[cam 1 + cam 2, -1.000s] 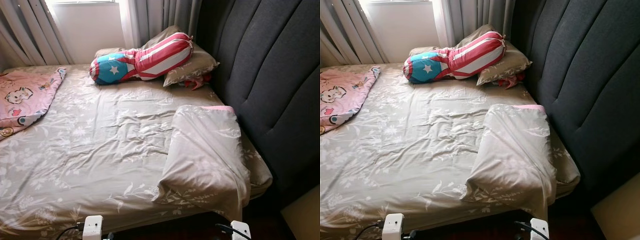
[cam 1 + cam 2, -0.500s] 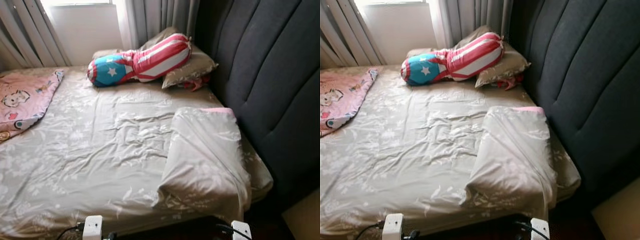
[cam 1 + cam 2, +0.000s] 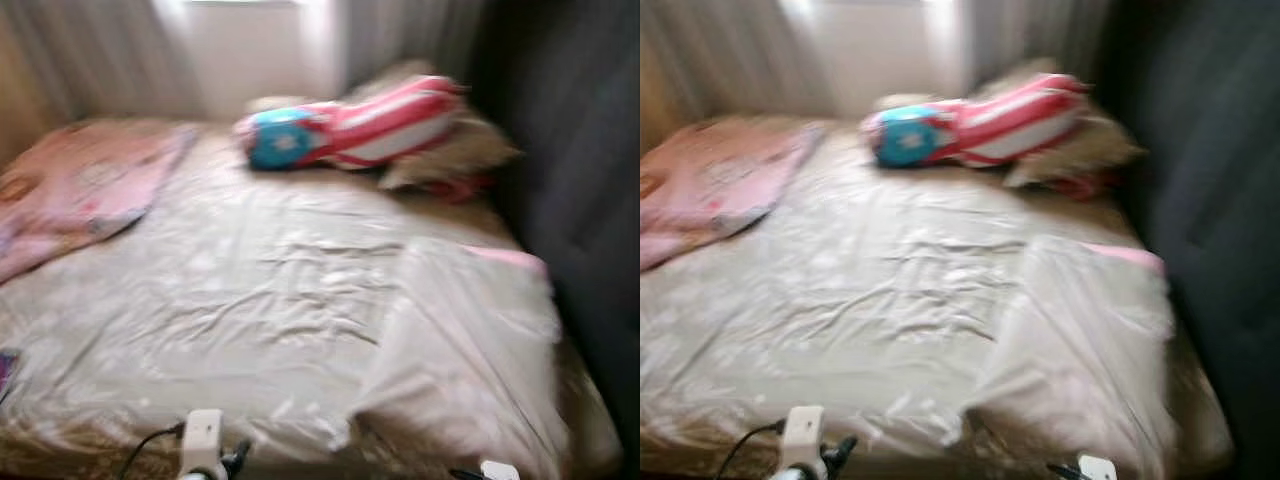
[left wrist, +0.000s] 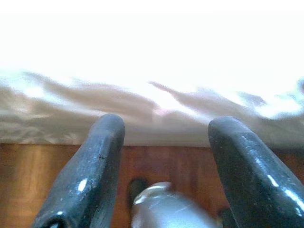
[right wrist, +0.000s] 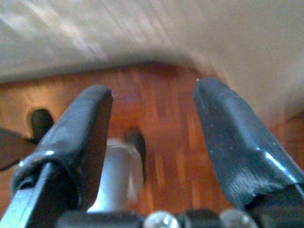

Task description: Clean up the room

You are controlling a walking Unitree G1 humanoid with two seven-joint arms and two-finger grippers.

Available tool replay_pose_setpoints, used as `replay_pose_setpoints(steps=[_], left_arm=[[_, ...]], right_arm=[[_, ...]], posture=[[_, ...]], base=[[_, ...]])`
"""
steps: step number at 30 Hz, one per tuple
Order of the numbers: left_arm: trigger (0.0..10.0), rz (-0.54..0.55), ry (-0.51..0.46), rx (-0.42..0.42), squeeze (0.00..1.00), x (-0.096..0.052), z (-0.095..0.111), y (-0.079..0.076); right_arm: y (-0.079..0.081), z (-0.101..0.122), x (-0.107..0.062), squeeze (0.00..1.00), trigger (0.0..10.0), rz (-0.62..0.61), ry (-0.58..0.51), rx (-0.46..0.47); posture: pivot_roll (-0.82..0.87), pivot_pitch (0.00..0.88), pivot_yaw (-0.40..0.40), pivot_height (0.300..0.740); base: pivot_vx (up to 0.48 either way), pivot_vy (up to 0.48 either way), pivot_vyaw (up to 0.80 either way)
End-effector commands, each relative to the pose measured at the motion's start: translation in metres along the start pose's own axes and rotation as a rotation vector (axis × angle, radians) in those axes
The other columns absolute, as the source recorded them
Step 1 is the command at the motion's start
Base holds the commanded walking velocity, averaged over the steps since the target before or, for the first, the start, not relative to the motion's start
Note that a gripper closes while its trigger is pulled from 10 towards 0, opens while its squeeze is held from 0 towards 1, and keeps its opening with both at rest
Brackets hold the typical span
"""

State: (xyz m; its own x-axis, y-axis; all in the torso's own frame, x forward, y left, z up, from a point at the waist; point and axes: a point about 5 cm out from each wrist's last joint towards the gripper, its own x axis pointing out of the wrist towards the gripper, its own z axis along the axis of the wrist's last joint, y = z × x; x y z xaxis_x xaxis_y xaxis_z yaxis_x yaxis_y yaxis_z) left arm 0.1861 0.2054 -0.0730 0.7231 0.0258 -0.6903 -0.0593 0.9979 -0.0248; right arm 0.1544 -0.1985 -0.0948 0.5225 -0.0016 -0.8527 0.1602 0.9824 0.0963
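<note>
- While the head views are blurring with motion, a bed (image 3: 230,300) covered in a wrinkled beige floral sheet is filling most of the scene before the robot.
- A beige pillow (image 3: 470,350) is lying on the bed's near right side, close to a dark padded headboard (image 3: 590,180).
- A red, white and blue bolster with a star (image 3: 350,130) is resting at the far end, leaning on another beige pillow (image 3: 450,155) below grey curtains (image 3: 110,60).
- A pink cartoon-print blanket (image 3: 80,190) is lying bunched at the far left of the bed.
- The left gripper (image 4: 166,142) is hanging low with its two black fingers spread apart and holding nothing, pointing at wooden floor (image 4: 156,161) and the sheet's hanging edge just beyond.
- The right gripper (image 5: 154,128) is likewise hanging with fingers apart and empty, above parquet beside the bedding.
</note>
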Motion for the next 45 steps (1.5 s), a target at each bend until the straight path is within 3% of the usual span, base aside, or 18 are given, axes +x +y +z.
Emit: replay_pose_setpoints(steps=[1,19,45], left_arm=[[10.0,0.02,0.045,-0.01,0.0,-0.0027,-0.0097,0.0029],[10.0,0.009,0.043,0.003,0.0,-0.0027,-0.0102,-0.0001],[10.0,0.019,0.06,0.005,0.0,-0.0053,-0.0147,0.0064]], right_arm=[[0.0082,0.0025,0.0013,0.0,10.0,0.022,-0.021,-0.002],[0.0083,0.0026,0.0013,0.0,10.0,0.022,-0.024,-0.008],[0.0081,0.0006,0.001,0.0,10.0,0.024,-0.018,-0.007]], posture=[[0.06,0.012,-0.046,0.74],[0.06,0.01,-0.046,0.74],[0.07,0.0,-0.048,0.74]], base=[[0.0,0.0,0.0],[0.0,0.0,0.0],[0.0,-0.31,0.0]])
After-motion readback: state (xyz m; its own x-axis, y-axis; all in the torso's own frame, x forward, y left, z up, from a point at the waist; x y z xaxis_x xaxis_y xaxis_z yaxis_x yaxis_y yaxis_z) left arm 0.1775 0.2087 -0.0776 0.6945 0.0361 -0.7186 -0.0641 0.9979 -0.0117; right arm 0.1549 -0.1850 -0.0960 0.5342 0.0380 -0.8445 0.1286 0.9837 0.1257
